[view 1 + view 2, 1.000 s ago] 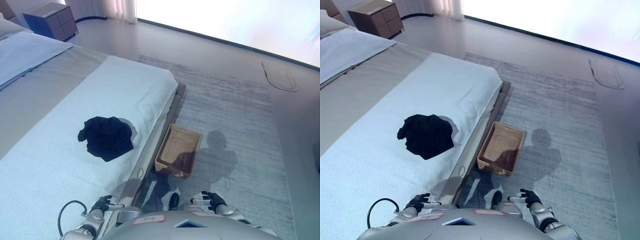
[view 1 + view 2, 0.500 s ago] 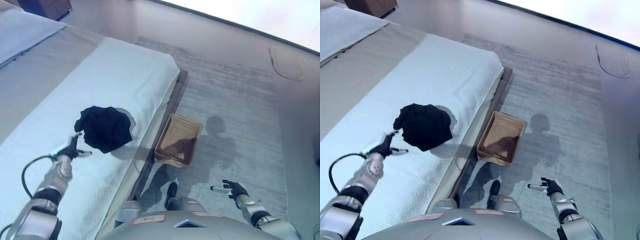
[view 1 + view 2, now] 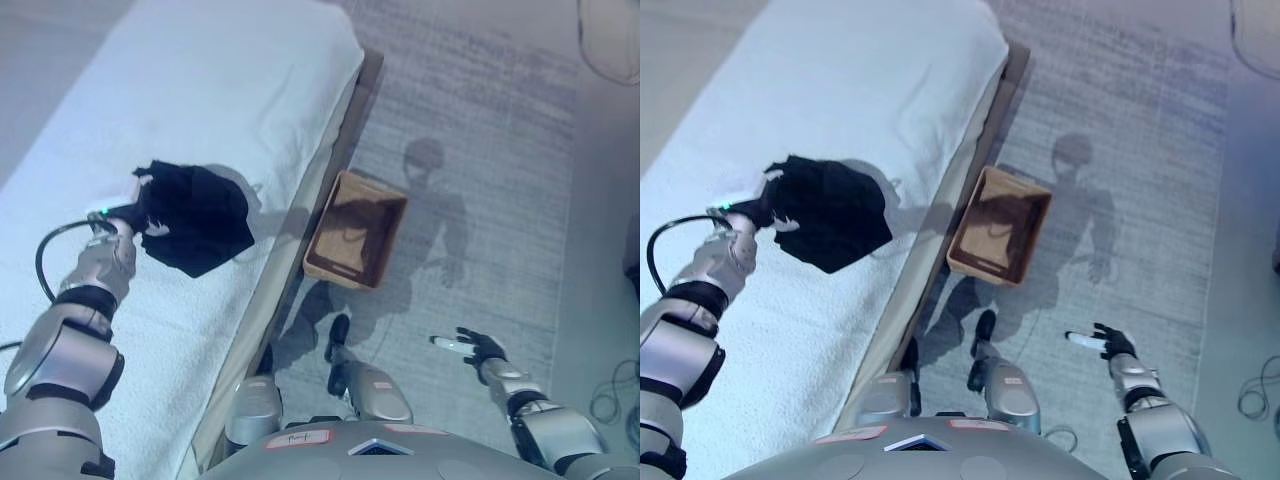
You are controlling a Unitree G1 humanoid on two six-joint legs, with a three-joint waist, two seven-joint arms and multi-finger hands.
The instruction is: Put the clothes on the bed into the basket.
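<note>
Seemingly left hand [image 3: 128, 214] against garment [image 3: 197, 217]

Clothes [image 3: 195, 215] lie on the bed [image 3: 200, 90], basket [image 3: 355, 232] on the rug [image 3: 480, 180] to its right.

readable text: none in either view
labels, brands, numbers, signs: none legible
black garment [image 3: 195, 215]: no print or tag shows
basket [image 3: 356, 229]: plain walls, no label shows
bed cover [image 3: 210, 90]: plain white, no marking
rug [image 3: 480, 150]: woven streaks only, no lettering
</note>
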